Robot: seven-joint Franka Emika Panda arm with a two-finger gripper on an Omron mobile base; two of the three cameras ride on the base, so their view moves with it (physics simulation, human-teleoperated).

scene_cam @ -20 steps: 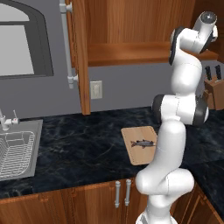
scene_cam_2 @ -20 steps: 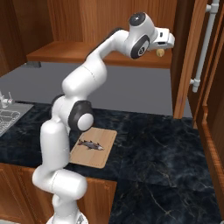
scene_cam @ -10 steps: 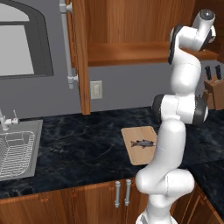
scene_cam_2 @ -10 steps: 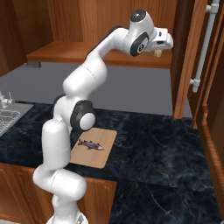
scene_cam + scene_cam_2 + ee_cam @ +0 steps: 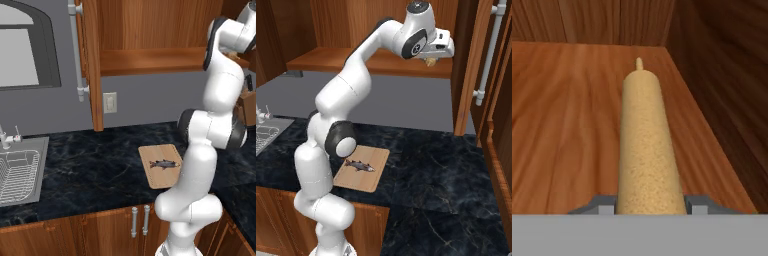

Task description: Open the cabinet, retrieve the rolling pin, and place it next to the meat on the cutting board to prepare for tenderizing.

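The cabinet [image 5: 150,30] stands open, its door [image 5: 92,55] swung out to the left. On the shelf [image 5: 567,125] near the right wall lies the rolling pin [image 5: 644,150], a tan cylinder pointing away from the hand. My gripper [image 5: 651,204] reaches into the cabinet, and its fingers [image 5: 604,204] press against both sides of the pin's near end. From the right, the gripper [image 5: 432,59] sits at the shelf's edge with the pin's end [image 5: 430,62] under it. On the counter below, the meat [image 5: 164,163] lies on the cutting board [image 5: 162,179].
A sink [image 5: 17,172] with a faucet [image 5: 7,140] lies at the counter's left end. A knife block [image 5: 246,102] stands behind the arm on the right. The cabinet's right door [image 5: 476,65] with its bar handle [image 5: 488,50] hangs open close to the hand.
The fingers have closed in from wide open onto the rolling pin. The arm has drawn back and tilted at the shelf.
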